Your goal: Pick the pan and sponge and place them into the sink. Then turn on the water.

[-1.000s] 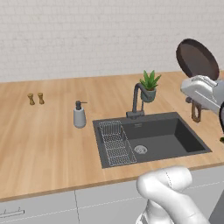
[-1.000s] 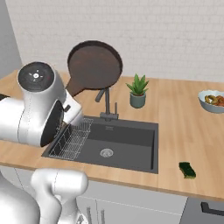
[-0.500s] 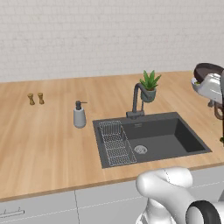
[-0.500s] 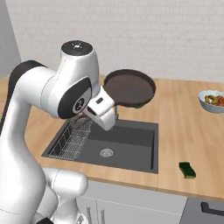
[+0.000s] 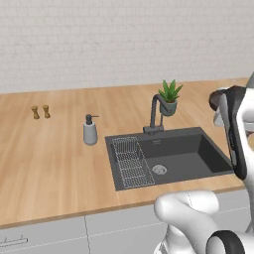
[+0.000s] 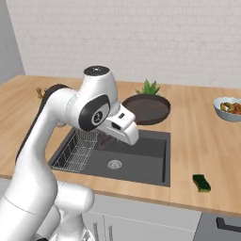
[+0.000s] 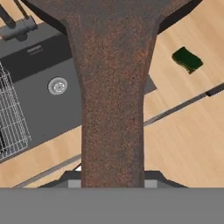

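Observation:
The dark brown pan (image 6: 146, 108) hangs level in the air over the back right part of the sink (image 6: 141, 149), just in front of the plant. My gripper (image 7: 112, 183) is shut on its long handle (image 7: 112, 109), which runs up the middle of the hand view. In the left base view the pan's rim (image 5: 216, 98) peeks out from behind my arm. The green sponge (image 6: 201, 182) lies on the counter to the right of the sink, also visible as the sponge (image 7: 187, 59). The dark grey sink (image 5: 178, 151) has a steel drain (image 7: 57, 85) and a tap (image 5: 155, 113). No water runs.
A wire rack (image 5: 130, 161) fills the sink's left part. A soap dispenser (image 5: 90, 131) and two small shakers (image 5: 40, 112) stand to its left, a potted plant (image 5: 169, 98) behind the tap. A bowl of food (image 6: 228, 108) sits at the far right.
The arm has swung the pan from upright, facing the camera, down to lying level above the sink's back right. The sponge has not moved.

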Robot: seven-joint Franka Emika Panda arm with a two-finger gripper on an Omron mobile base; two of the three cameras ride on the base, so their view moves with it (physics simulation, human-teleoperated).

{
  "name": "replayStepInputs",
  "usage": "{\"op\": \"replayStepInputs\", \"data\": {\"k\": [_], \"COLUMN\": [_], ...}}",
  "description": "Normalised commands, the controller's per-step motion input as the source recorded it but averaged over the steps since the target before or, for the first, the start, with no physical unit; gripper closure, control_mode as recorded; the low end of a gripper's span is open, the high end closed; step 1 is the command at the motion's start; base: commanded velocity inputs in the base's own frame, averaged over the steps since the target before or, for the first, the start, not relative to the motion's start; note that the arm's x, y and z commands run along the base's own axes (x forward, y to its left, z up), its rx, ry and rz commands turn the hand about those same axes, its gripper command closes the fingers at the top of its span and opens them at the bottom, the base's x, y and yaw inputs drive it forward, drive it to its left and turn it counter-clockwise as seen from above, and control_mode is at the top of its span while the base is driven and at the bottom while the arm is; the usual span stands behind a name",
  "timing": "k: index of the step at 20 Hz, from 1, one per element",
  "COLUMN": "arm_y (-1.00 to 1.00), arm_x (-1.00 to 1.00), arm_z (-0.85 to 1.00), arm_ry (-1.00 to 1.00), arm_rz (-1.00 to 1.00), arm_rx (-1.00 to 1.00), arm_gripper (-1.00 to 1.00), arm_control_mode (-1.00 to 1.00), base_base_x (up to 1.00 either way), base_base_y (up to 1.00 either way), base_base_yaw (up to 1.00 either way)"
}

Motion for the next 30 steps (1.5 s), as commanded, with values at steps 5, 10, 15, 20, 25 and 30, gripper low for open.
{"op": "replayStepInputs", "data": {"k": [5,10,15,20,25,30], "arm_y": [-0.27,-0.14,-0.20,-0.50,-0.14,0.00], "arm_x": [0.44,0.53,0.32,0.00,0.18,0.38], "arm_z": [-0.61,-0.52,-0.59,-0.52,-0.37,-0.32], "arm_ry": [0.07,0.26,0.19,-0.20,-0.06,0.16], "arm_rz": [0.15,0.23,0.27,0.23,0.29,0.30], "arm_rx": [-0.03,-0.09,-0.09,0.08,-0.02,-0.09], "arm_gripper": [1.00,1.00,1.00,1.00,1.00,1.00], "arm_control_mode": [-1.00,-1.00,-1.00,-1.00,-1.00,-1.00], "base_base_x": [0.00,0.00,0.00,0.00,0.00,0.00], "base_base_y": [0.00,0.00,0.00,0.00,0.00,0.00], "base_base_yaw": [0.00,0.00,0.00,0.00,0.00,0.00]}}
